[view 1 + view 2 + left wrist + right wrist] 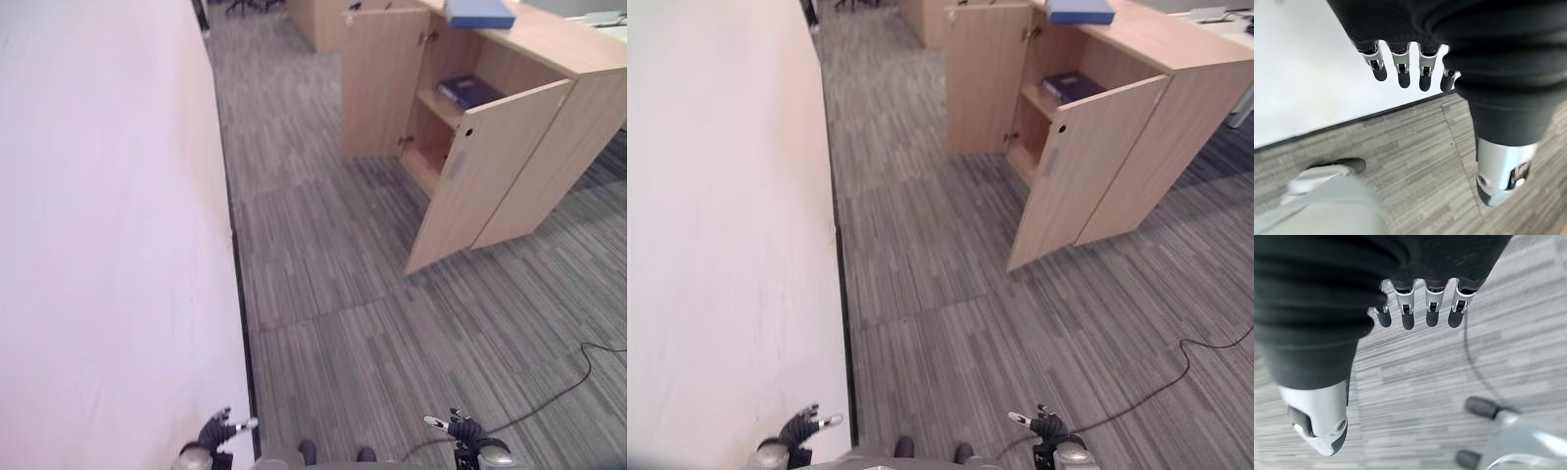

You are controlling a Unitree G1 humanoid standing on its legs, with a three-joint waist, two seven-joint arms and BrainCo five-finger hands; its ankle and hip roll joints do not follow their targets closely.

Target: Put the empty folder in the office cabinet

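Note:
A light wooden office cabinet (578, 59) stands at the far right with both doors swung open; the near door (485, 171) juts toward me. A blue folder (479, 13) lies on the cabinet's top, and a dark blue folder (468, 91) rests on the inner shelf. My left hand (217, 433) hangs low beside the white wall, fingers (1400, 68) straight and holding nothing. Low at the right, my right hand (460, 428) is also open and holds nothing, its fingers (1431, 308) relaxed over the carpet.
A long white wall (108, 235) with a dark baseboard runs along the left. Grey striped carpet (333, 274) stretches from me to the cabinet. More wooden furniture (318, 20) and chair legs (245, 6) stand far back.

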